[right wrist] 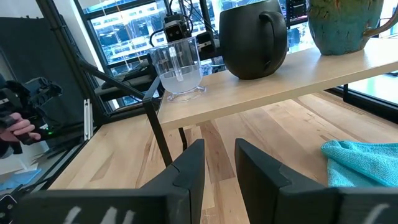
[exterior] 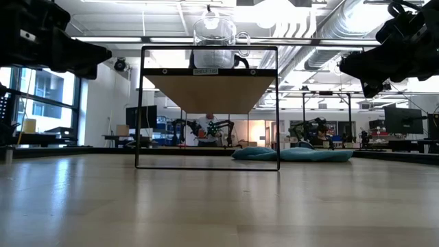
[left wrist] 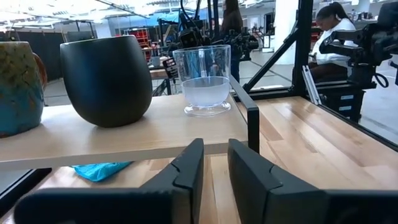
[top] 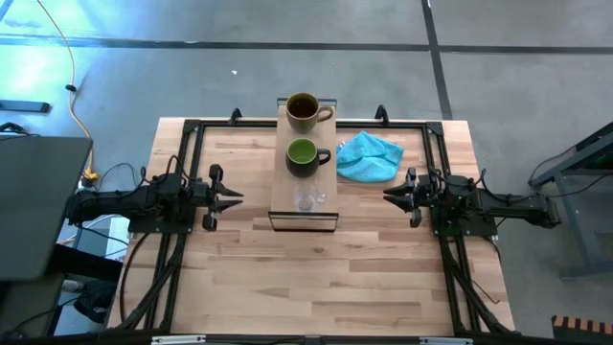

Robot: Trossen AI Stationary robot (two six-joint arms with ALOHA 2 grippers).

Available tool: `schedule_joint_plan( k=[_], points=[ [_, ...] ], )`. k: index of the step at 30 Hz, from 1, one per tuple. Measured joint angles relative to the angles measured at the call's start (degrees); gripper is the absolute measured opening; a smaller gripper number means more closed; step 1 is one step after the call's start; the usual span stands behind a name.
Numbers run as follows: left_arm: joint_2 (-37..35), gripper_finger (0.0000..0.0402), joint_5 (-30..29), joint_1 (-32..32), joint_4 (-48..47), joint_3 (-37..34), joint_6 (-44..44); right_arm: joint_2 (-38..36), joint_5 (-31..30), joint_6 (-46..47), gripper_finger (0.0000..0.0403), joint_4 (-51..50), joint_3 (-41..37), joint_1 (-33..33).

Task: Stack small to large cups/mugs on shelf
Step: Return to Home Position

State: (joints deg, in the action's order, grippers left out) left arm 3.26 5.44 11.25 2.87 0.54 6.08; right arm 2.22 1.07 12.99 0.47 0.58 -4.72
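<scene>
- Shelf: a raised board on a dark frame, running from the middle of the table to its far edge.
- Glass cup: upright at the shelf's near end.
- Left gripper: above the table, between its left edge and the shelf's near end, apart from the shelf. Its fingers are slightly parted and hold nothing.
- Right gripper: opposite, between the shelf and the table's right edge, fingers likewise slightly parted and empty.
- Green mug: upright at the shelf's middle, handle to the right.
- Cloth: on the table, just right of the shelf.
- Brown mug: upright at the shelf's far end, handle to the right.
</scene>
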Motion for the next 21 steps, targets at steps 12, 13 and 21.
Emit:
schedule_joint_plan(
  k=[12, 13, 21],
  points=[
    [-0.01, 0.0069, -0.1, 0.0, -0.02, 0.0, -3.89, 0.0, 0.01, 0.0, 0.0081, 0.02, 0.0, -0.01],
    [0.0, 0.0069, -0.1, 0.0, -0.02, 0.0, -3.87, 0.0, 0.01, 0.0, 0.0081, 0.02, 0.02, 0.01],
    [0.0, 0.0069, -0.1, 0.0, -0.02, 0.0, -3.82, 0.0, 0.01, 0.0, 0.0081, 0.02, 0.0, -0.01]
  ],
)
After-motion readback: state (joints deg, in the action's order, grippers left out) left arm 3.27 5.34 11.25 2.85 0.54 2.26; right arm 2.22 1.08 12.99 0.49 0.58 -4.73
